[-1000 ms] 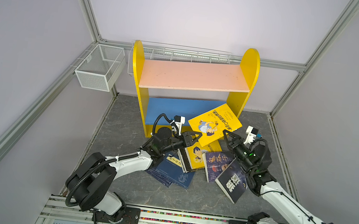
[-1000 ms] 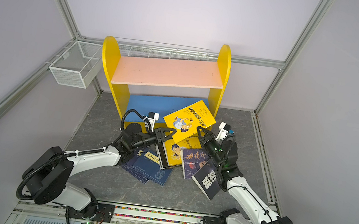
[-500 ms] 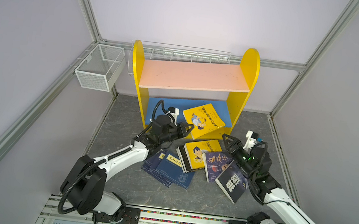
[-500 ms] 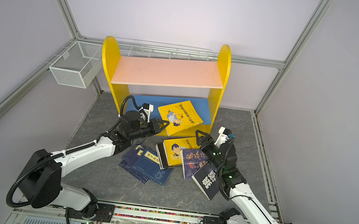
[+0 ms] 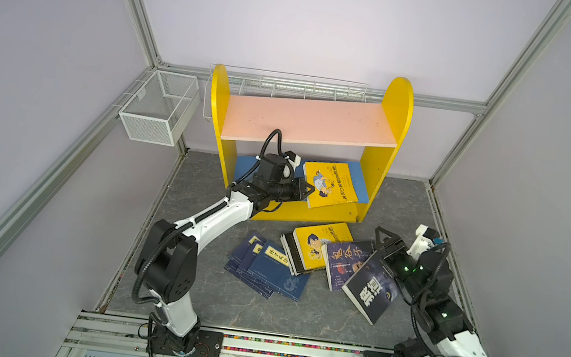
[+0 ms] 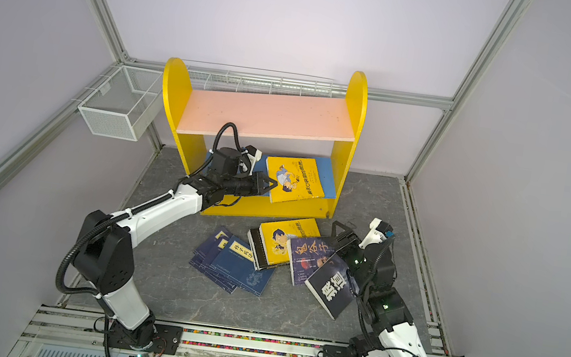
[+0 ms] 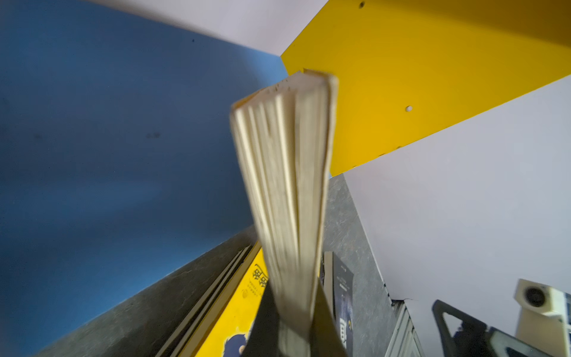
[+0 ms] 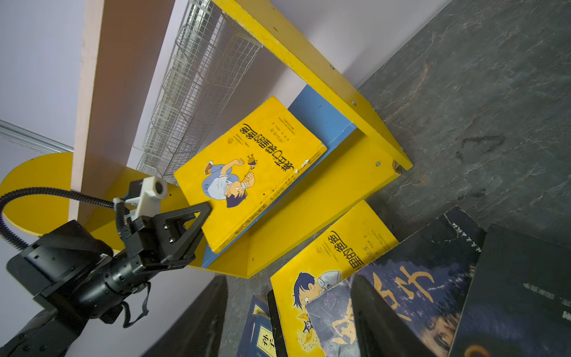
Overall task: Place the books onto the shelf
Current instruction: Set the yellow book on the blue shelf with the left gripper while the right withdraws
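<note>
- Far left of a top view: a wire basket (image 5: 157,108) on the wall. It's not part of the job and nothing's in it.
- Just right of that is the shelf (image 5: 218,109). The pink top board (image 5: 307,120) is bare.
- Centre: the left gripper (image 5: 306,192) is reaching into the lower compartment, clamped tight on the corner of a yellow cartoon book (image 5: 332,186).
- That book lies flat-ish and skewed over the blue bottom board (image 5: 361,182), toward the right side panel, with one corner poking out past the front edge. It looks like it's resting there, but I can't say it's fully down.
- Lower centre, on the floor: a fan of about three navy books (image 5: 268,266).
- Next over is a second yellow book (image 5: 316,244), with a purple book (image 5: 344,260) overlapping it.
- A black book (image 5: 370,290) is propped on the purple one's right side.
- Right: the right gripper (image 5: 383,238) sits just beside the top of that pile, jaws wide apart and nothing in them.
- Progress, my read: very early. One book is basically on the shelf but not let go of, and roughly six are left on the floor.
</note>
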Motion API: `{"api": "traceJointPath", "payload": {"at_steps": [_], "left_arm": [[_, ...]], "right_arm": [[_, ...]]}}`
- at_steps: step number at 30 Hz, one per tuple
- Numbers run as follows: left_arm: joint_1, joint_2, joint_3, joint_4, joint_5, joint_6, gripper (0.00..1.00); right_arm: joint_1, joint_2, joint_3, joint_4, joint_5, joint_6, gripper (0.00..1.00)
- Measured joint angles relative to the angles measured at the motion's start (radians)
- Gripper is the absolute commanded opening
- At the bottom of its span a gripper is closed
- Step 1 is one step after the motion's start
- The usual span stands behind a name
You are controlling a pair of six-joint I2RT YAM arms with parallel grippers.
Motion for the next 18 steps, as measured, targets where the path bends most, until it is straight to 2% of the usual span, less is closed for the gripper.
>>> {"api": "traceJointPath", "payload": {"at_steps": [10, 16, 17, 18], "left_arm": [[-0.007, 0.078, 0.064, 0.037, 0.020, -0.002, 0.00], [-0.011, 0.160, 0.151, 0.046, 0.011, 0.006, 0.00], [-0.013, 0.175, 0.165, 0.047, 0.004, 0.010, 0.03], [-0.013, 0.187, 0.178, 0.045, -0.004, 0.011, 0.19]], "right_arm": [[-0.006, -0.016, -0.001, -0.045, 0.012, -0.021, 0.67], [-0.007, -0.010, -0.002, -0.045, 0.011, -0.025, 0.67], [-0.007, -0.008, -0.002, -0.045, 0.011, -0.025, 0.67], [-0.007, -0.007, -0.002, -0.045, 0.011, -0.026, 0.67]]}}
